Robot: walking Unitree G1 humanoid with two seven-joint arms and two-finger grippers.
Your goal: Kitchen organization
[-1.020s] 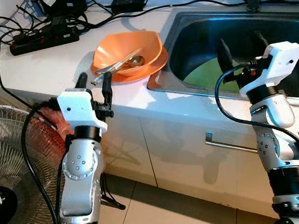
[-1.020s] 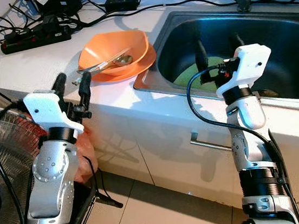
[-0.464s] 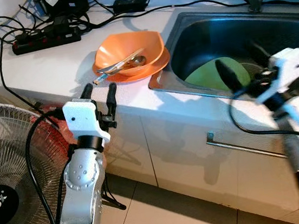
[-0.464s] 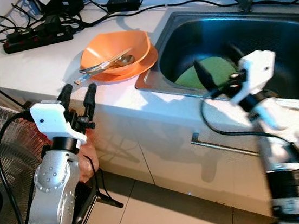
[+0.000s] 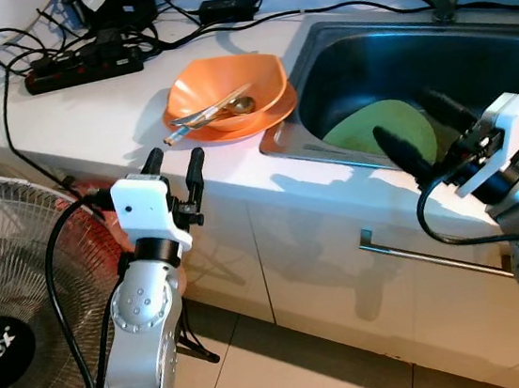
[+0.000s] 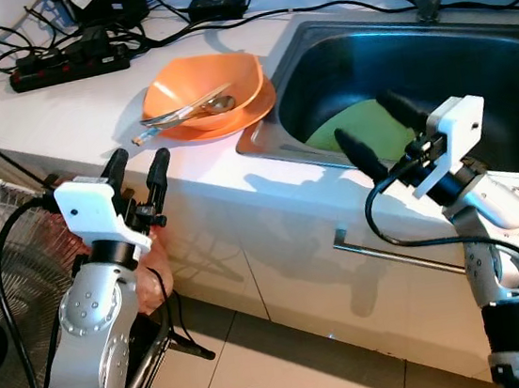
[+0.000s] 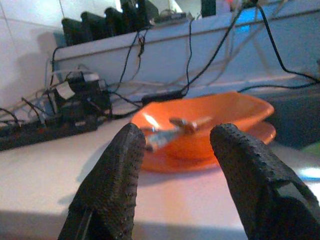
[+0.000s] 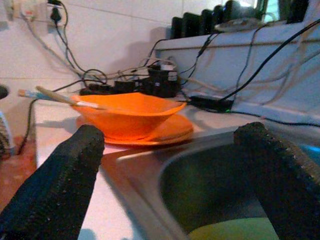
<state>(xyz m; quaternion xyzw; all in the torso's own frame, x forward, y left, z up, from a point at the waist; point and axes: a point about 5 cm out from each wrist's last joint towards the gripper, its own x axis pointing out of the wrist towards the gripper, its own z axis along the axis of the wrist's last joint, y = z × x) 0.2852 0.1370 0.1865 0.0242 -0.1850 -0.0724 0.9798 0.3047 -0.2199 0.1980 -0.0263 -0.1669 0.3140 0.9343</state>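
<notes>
An orange bowl (image 5: 223, 87) sits on an orange plate (image 5: 269, 115) on the white counter, left of the sink (image 5: 471, 64). A spoon and other cutlery (image 5: 211, 111) lie in the bowl, handles sticking out to the left. A green plate (image 5: 365, 129) leans inside the sink. My left gripper (image 5: 175, 155) is open at the counter's front edge, short of the bowl (image 7: 215, 115). Over the sink's front rim, my right gripper (image 5: 404, 115) is open with its fingers pointing left toward the bowl (image 8: 125, 112). Neither holds anything.
A black power strip (image 5: 83, 69) and tangled cables lie at the counter's back. A standing fan (image 5: 9, 310) is close on my left. A cabinet handle (image 5: 428, 254) runs below the sink. A faucet rises behind the sink.
My right arm has swung out to the right and tilted, so its fingers now point left instead of up. The left gripper has barely moved.
</notes>
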